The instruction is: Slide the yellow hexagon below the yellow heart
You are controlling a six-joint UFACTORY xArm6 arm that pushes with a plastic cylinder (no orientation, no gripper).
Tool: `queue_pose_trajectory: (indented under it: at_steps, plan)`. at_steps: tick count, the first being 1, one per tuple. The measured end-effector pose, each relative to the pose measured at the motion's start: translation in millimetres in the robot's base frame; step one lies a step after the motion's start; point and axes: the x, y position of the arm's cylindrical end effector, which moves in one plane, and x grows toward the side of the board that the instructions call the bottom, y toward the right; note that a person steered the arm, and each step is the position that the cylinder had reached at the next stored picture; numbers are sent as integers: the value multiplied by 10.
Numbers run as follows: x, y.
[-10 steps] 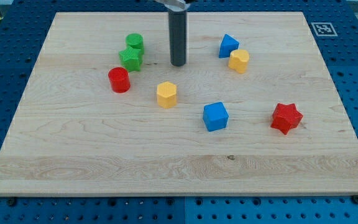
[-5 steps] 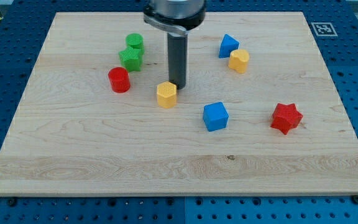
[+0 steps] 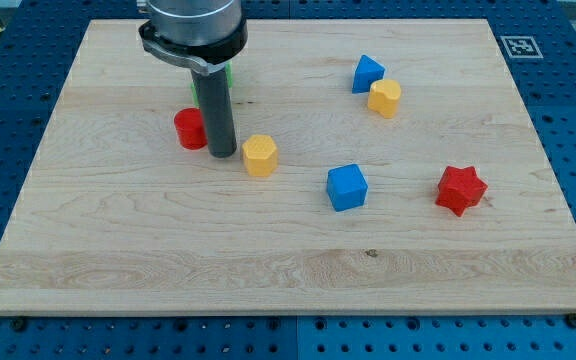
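The yellow hexagon (image 3: pixel 260 155) lies near the middle of the wooden board (image 3: pixel 288 250). The yellow heart (image 3: pixel 384 97) sits up and to the right of it, just below a blue triangular block (image 3: pixel 367 72). My tip (image 3: pixel 221 153) rests on the board just to the left of the hexagon, between it and the red cylinder (image 3: pixel 189 129). The rod and its mount hide most of the green blocks (image 3: pixel 198 92) behind it.
A blue cube (image 3: pixel 347 187) lies right and below the hexagon. A red star (image 3: pixel 461 190) lies further to the right. A marker tag (image 3: pixel 519 46) is at the board's top right corner.
My tip moved toward the camera and then left, from behind the hexagon to its left side. The hexagon shifted slightly left and down. The green blocks became hidden by the rod.
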Motion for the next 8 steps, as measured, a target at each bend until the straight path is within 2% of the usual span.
queue_pose_trajectory:
  at_steps: [3, 5, 8]
  plan:
    - [3, 277]
    - [166, 62]
    - [262, 519]
